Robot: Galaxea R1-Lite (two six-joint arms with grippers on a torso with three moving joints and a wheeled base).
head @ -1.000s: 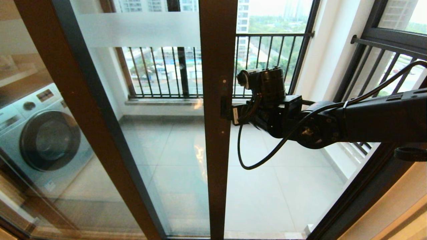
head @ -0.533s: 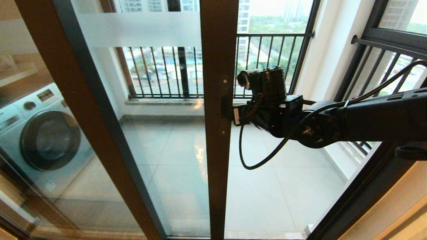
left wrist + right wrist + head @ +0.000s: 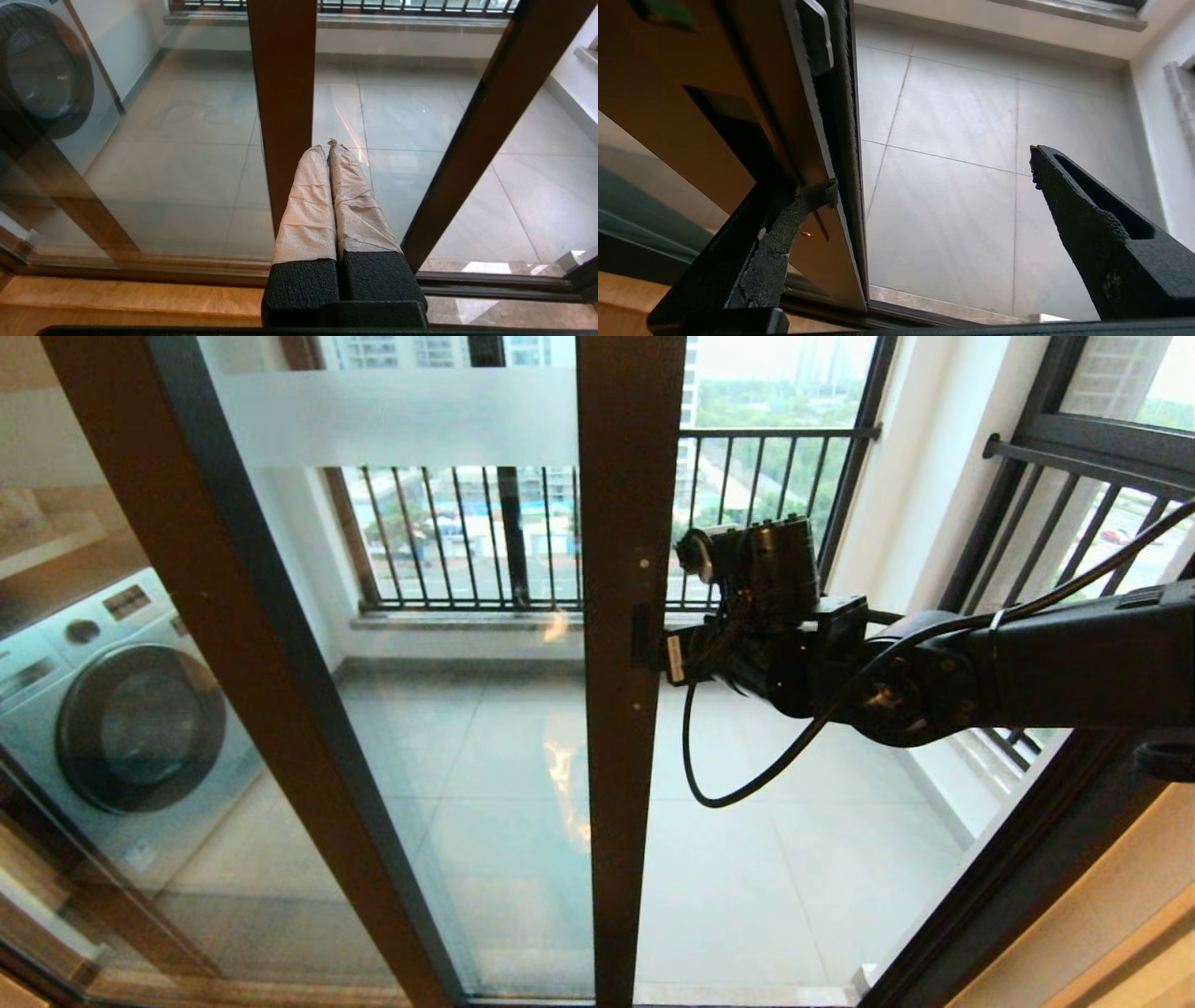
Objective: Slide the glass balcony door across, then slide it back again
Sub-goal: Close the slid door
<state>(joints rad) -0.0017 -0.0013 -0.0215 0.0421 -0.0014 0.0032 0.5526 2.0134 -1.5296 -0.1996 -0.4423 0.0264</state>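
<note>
The glass balcony door [image 3: 448,709] is a clear pane in a brown frame with a frosted band [image 3: 401,418] near its top. Its upright stile [image 3: 625,784] stands mid-view, with a small dark lock plate [image 3: 640,635] on it. My right gripper [image 3: 665,653] is open at that plate. In the right wrist view one finger [image 3: 784,219] lies against the stile's edge [image 3: 840,140], and the right gripper [image 3: 930,170] has its other finger out over the bare opening. My left gripper [image 3: 327,145] is shut and empty, held low before the stile [image 3: 282,93].
A washing machine [image 3: 131,719] stands behind the glass on the left. Black barred railings [image 3: 766,476] close the balcony's far side and right side. A dark door jamb [image 3: 1008,859] runs down the right. Pale floor tiles [image 3: 794,859] fill the opening between stile and jamb.
The door stile has slid a little to the right, and my right gripper and arm have moved right with it. The opening is slightly narrower.
</note>
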